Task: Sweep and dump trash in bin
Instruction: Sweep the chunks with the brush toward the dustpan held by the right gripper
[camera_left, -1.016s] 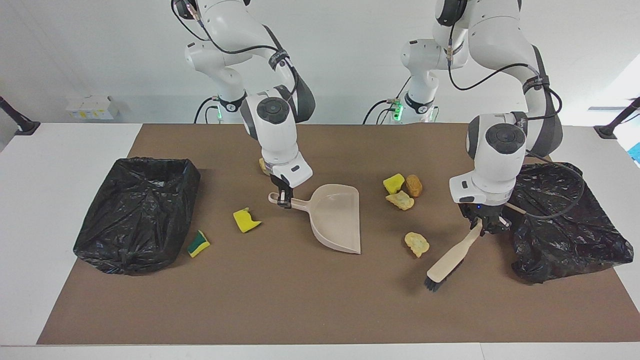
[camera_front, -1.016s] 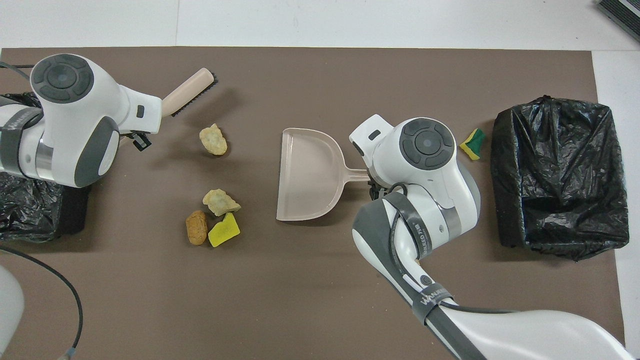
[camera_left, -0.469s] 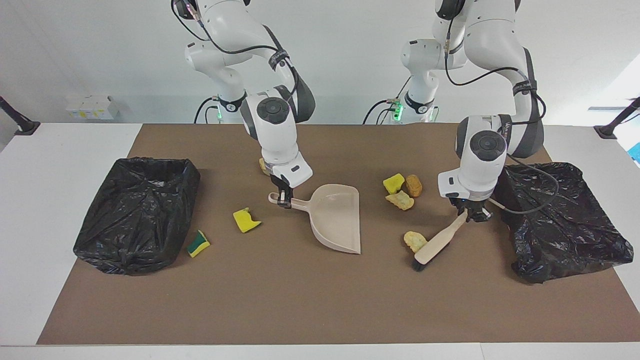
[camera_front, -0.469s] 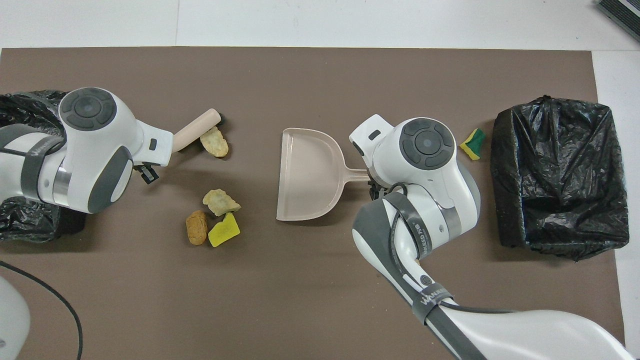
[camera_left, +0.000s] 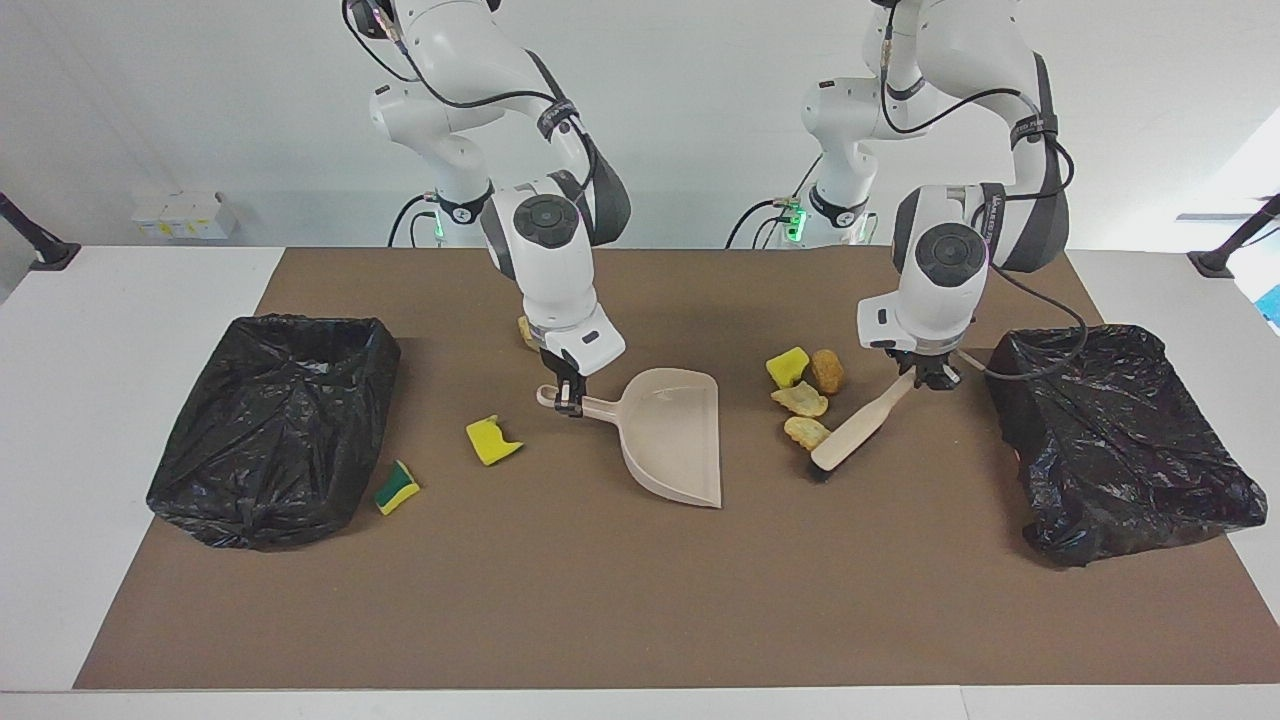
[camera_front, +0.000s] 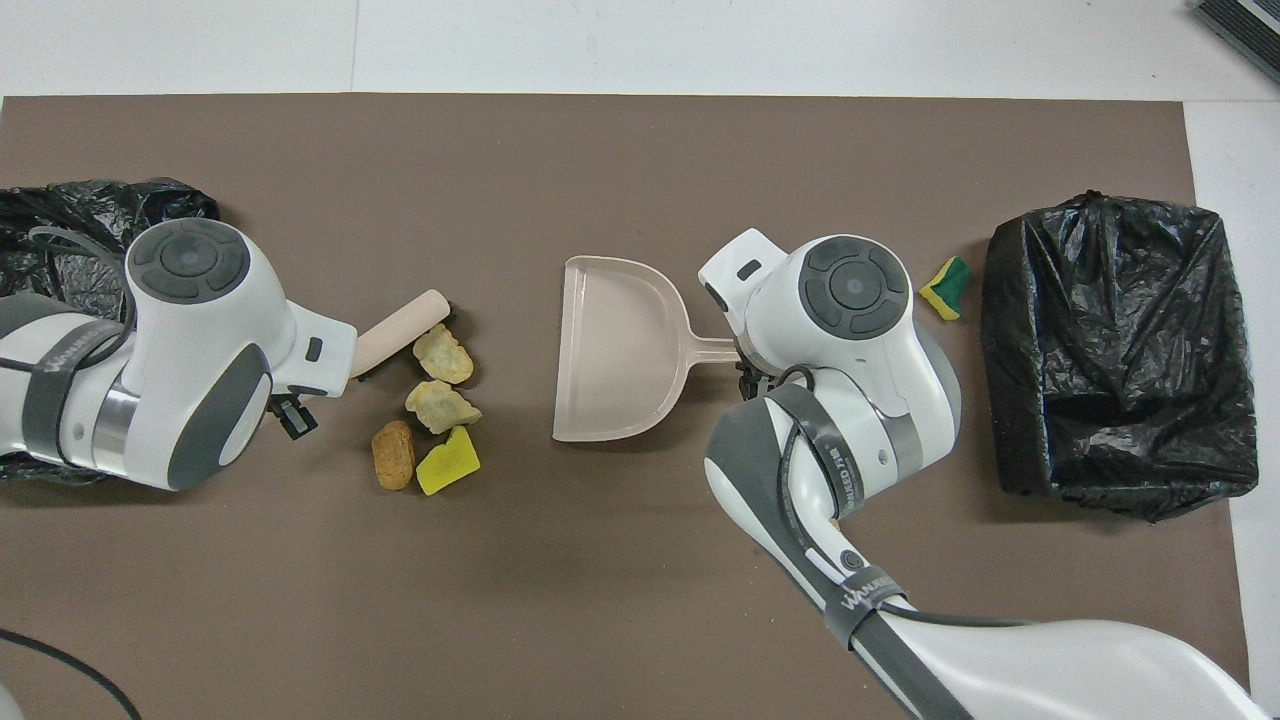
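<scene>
The left gripper (camera_left: 925, 378) is clamping the pale wooden hand brush (camera_left: 850, 435), its bristles nudging a beige foam chunk (camera_left: 805, 432) into a cluster of four. The right gripper (camera_left: 568, 398) is pinching the beige plastic dustpan (camera_left: 672, 432), probably resting flat, empty. Nothing is binned yet.

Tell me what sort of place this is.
Most likely a robotics lab staged for a cleaning test: two white arms mounted at a table covered by a brown mat, with foam scraps, a dustpan, a brush and bag-lined bins set out against bare white walls.
</scene>
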